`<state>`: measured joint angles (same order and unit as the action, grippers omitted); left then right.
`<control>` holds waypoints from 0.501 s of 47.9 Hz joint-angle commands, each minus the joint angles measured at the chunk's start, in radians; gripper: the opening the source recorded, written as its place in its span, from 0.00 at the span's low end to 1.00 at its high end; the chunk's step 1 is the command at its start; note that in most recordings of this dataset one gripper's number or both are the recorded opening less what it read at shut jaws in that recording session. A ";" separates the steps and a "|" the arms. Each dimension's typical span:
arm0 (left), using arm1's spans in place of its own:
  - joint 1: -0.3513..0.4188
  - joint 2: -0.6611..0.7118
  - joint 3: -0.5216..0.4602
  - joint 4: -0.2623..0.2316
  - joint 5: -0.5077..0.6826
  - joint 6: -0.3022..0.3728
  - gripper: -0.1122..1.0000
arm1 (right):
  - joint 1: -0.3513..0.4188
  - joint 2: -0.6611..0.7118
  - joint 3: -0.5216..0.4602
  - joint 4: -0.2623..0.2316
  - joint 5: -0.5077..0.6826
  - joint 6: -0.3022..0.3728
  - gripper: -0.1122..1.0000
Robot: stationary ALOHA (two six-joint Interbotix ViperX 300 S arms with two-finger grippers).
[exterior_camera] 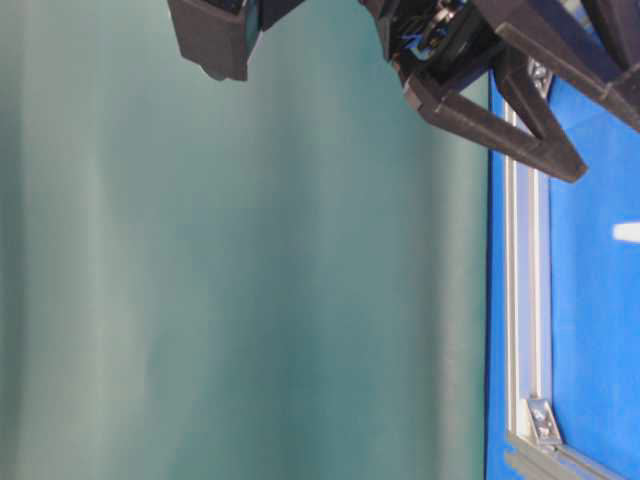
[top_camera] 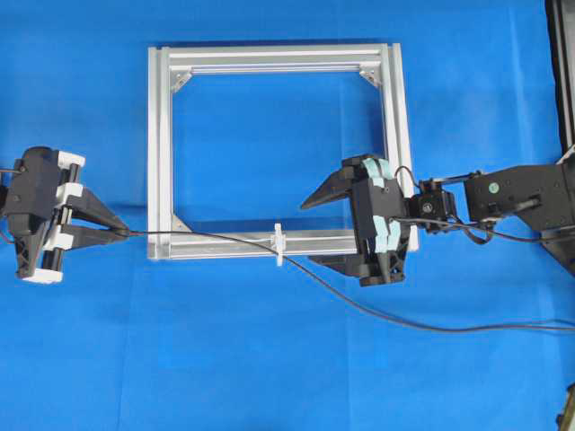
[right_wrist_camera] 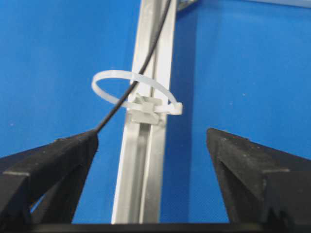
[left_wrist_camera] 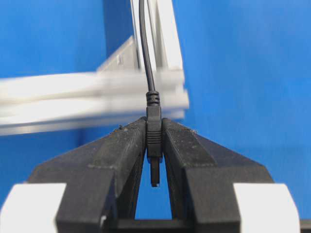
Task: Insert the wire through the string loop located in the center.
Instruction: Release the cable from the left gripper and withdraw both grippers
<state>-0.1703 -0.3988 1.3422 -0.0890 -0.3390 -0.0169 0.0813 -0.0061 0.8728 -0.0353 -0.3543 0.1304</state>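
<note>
While the left gripper pinches the plug end of the wire between its pressed-together fingertips just left of the silver frame, the cable runs rightward along the frame's lower rail and passes through the string loop standing on that rail. Beyond the loop the wire trails across the blue cloth toward the right edge. The right gripper hangs just right of the loop, fingers spread wide, holding nothing.
</note>
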 commanded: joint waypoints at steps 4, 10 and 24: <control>-0.003 0.006 -0.029 0.002 0.037 0.002 0.20 | 0.002 -0.023 -0.011 0.000 -0.006 0.002 0.91; -0.002 0.014 -0.034 0.002 0.037 0.002 0.20 | 0.002 -0.023 -0.012 0.000 -0.008 0.002 0.91; 0.006 -0.002 -0.020 0.002 0.041 0.000 0.41 | 0.002 -0.023 -0.017 0.000 -0.009 0.003 0.91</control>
<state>-0.1672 -0.3927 1.3269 -0.0890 -0.2976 -0.0169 0.0813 -0.0061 0.8728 -0.0353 -0.3543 0.1319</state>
